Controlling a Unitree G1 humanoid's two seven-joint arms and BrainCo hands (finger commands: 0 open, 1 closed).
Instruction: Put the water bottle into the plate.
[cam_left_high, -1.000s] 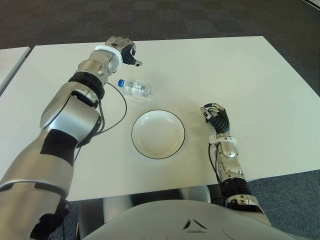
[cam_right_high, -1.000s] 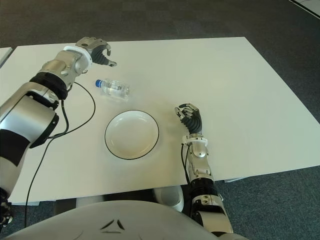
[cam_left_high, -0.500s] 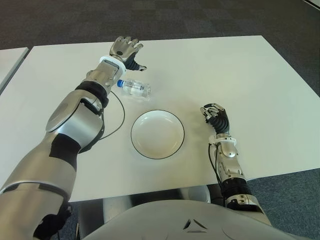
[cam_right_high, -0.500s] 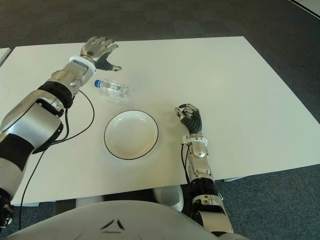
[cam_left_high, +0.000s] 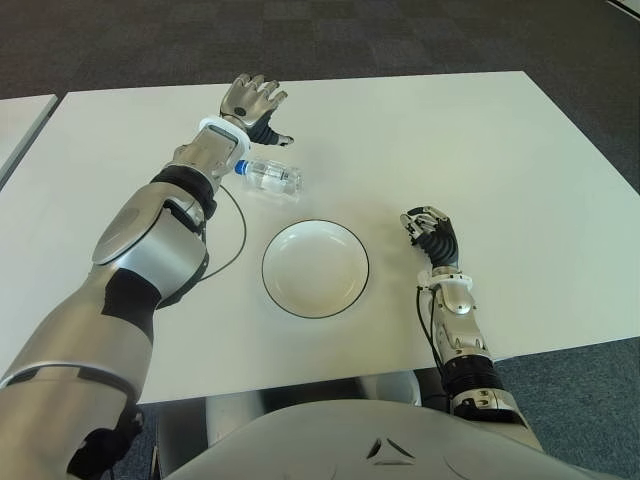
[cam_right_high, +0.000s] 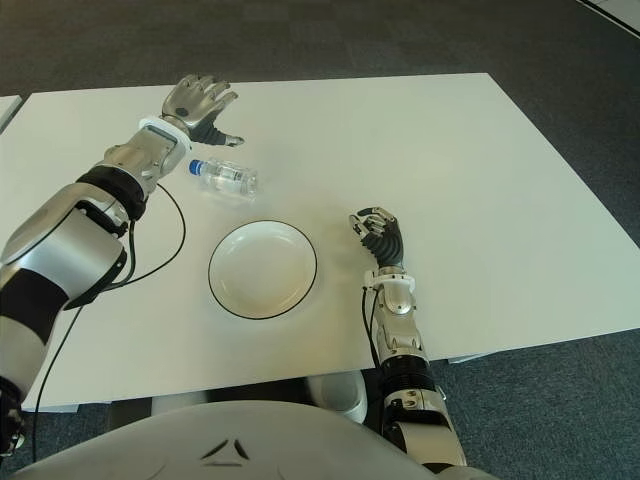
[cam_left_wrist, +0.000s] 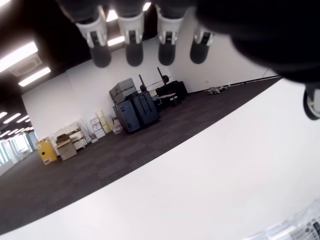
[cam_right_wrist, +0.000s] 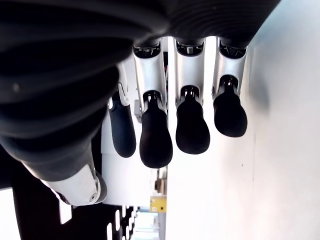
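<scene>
Before you lies one white rectangular table (cam_left_high: 470, 140), and on it you can count one clear plastic water bottle with a blue cap (cam_left_high: 268, 176) and one round white plate with a thin dark rim (cam_left_high: 315, 268). The bottle lies on its side on the bare tabletop, just beyond the plate's far-left edge and apart from it, cap pointing toward your left. Nothing sits in the plate.

Your two hands are both in view. The left hand (cam_left_high: 252, 103) is stretched out over the table just beyond the bottle, on its capped end; its fingers (cam_left_wrist: 134, 47) are spread wide and straight and hold nothing, and in the left wrist view the bottle shows only as a sliver at the frame's corner. The right hand (cam_left_high: 432, 233) shows to the right of the plate, about level with it; its dark fingers (cam_right_wrist: 155, 142) are curled inward and close on nothing.

One thin black cable (cam_left_high: 236, 235) loops over the tabletop from your left forearm, passing to the left of the plate.

For edges: the plate stands a little back from the near edge, and the bottle well inside the far one. The right half of the table and the far strip behind the left hand are bare surface. A second white table (cam_left_high: 20, 125) stands at far left across a narrow gap, with dark carpet (cam_left_high: 330, 35) around.
</scene>
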